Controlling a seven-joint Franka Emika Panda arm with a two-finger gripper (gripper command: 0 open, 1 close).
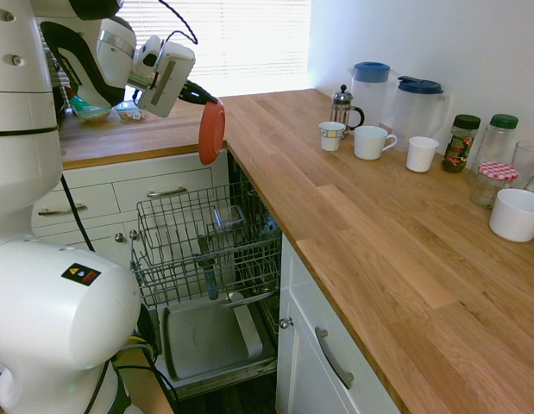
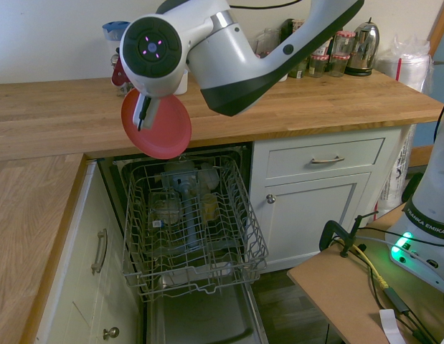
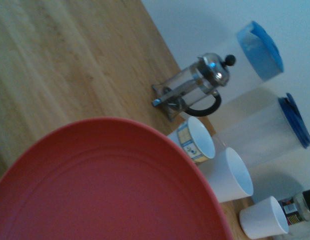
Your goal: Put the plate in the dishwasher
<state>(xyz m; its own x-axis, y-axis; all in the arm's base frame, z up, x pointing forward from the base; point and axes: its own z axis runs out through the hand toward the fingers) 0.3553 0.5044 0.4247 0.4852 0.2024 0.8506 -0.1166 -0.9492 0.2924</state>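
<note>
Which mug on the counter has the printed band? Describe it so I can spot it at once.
Start at the long wooden counter along the white wall and find the glass French press before the blue-lidded jugs. The printed mug stands just in front of it, leftmost of three cups, and alone carries a yellow-and-blue band; the others are plain white.

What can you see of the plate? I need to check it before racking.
The plate is round, coral-red, plastic-looking, with a shallow raised rim. It hangs on edge, nearly vertical, gripped at its upper rim by the gripper, clear of the counter, above the rear of the pulled-out rack. Nothing else touches it.
</note>
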